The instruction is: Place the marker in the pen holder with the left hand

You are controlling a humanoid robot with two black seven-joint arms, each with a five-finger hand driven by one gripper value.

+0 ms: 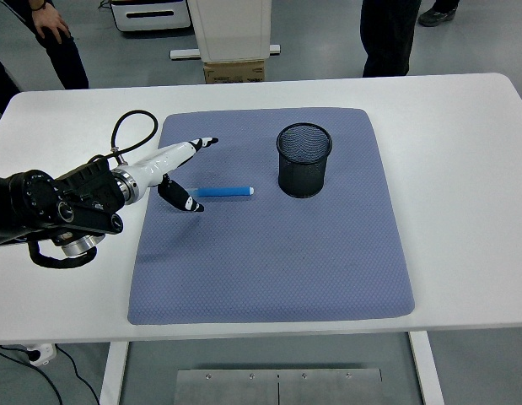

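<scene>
Early stage: left hand, fingers spread and holding nothing, hovers at the near end of the blue marker, which lies flat on the mat, well left of the empty pen holder; grasp and placement remain.

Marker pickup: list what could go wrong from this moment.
1. The marker lies flat on the mat, and the left hand is open at its left end. The round barrel may roll away if a finger nudges it before the hand closes.
2. A grasp at that end may leave the marker tilted, so its tip could catch the rim of the holder.
3. The mesh holder stands loose, so a bump could tip it.
</scene>
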